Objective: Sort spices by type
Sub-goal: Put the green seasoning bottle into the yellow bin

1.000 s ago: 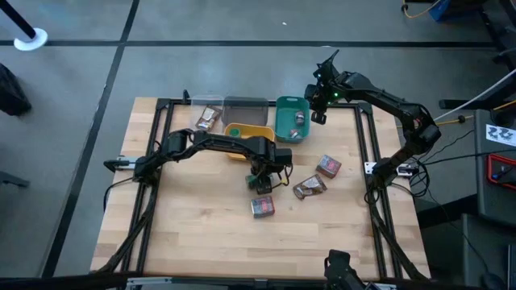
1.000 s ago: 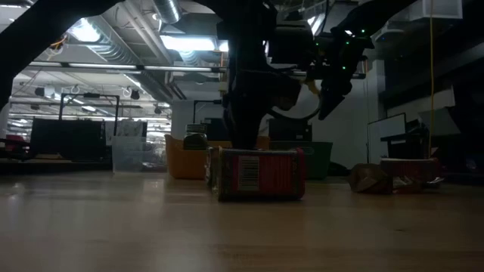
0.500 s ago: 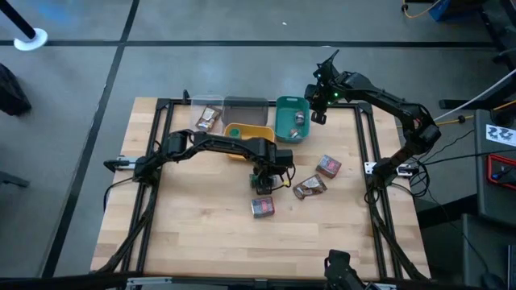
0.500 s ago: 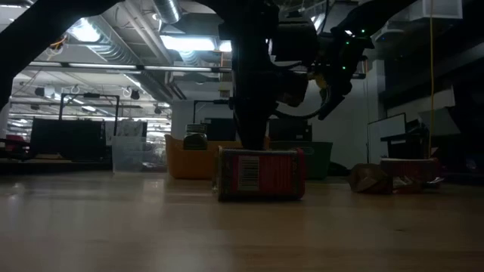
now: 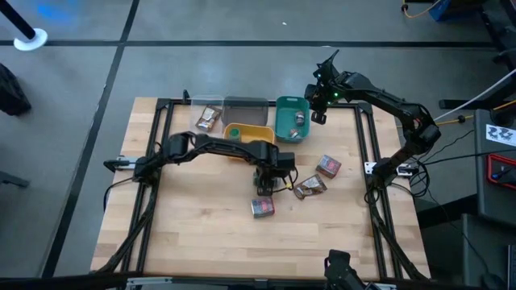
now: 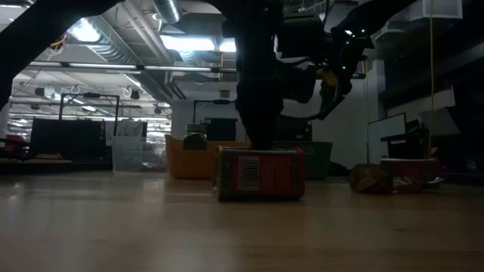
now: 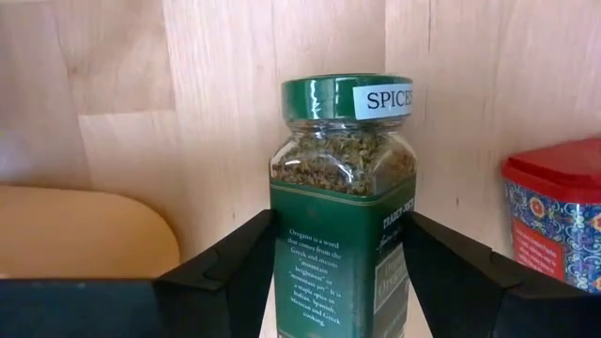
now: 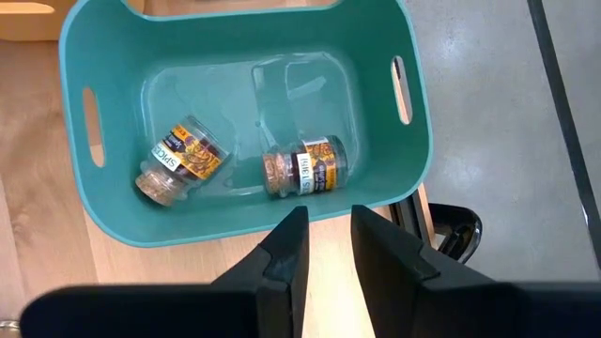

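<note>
A green-capped jar [image 7: 343,188] of dried herbs sits between the fingers of my left gripper [image 5: 264,179], which points down at the table's middle and is part open around it. A red box [image 5: 263,208] lies just nearer, and hides the jar in the low view. A brown packet [image 5: 309,188] and a second red box [image 5: 328,167] lie to the right. My right gripper [image 8: 329,225] hovers just off the right rim of the teal tray [image 8: 418,122], fingers slightly apart with nothing between them. Two small round jars [image 8: 178,160] [image 8: 305,169] lie on their sides in that tray. My left gripper has the green-capped jar's body between its two fingers [image 7: 246,258], one on each flat side [image 7: 280,253], below the cap. The fingers come from above, pointing down, and lie across the jar. Whether the jar rests on the table or hangs clear I cannot tell.
Along the far edge stand a clear tray [image 5: 208,118] holding a brown packet, a grey tray [image 5: 246,107], a yellow tray [image 5: 254,131] holding a green-capped jar, and the teal tray [image 5: 282,103]. Bare wood lies at the near left.
My left gripper has rolled about its downward line over the jar. In the low view the jar's edge, which showed left of the red box, is now hidden behind the box.
</note>
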`<action>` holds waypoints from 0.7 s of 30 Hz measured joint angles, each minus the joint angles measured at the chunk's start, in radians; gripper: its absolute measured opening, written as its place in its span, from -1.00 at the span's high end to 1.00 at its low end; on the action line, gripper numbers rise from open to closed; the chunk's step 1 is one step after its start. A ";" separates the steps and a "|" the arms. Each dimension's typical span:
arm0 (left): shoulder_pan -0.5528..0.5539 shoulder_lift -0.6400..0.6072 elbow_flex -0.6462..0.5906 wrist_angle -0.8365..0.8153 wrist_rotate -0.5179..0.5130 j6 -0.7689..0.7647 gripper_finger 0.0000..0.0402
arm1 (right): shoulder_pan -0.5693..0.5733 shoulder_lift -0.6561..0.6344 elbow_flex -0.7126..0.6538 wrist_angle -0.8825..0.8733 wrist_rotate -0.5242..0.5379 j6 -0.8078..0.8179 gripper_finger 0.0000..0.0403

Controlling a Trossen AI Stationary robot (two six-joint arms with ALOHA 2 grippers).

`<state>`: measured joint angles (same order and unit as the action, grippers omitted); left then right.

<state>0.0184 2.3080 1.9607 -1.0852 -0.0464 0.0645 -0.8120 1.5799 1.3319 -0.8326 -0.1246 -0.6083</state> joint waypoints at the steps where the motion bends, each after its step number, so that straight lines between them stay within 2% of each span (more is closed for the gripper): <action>1: -0.004 0.001 0.005 -0.003 -0.003 0.000 -0.03 | 0.000 0.000 0.000 0.000 0.000 0.000 0.59; 8: -0.029 0.007 0.043 -0.045 -0.032 0.030 -0.01 | 0.000 0.000 0.000 0.000 0.000 0.000 0.59; 21: -0.028 0.004 0.087 -0.154 -0.032 -0.041 -0.01 | 0.000 0.000 0.000 0.000 0.000 0.000 0.59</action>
<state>-0.0096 2.3125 2.0480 -1.2389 -0.0788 0.0232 -0.8120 1.5799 1.3319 -0.8326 -0.1246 -0.6083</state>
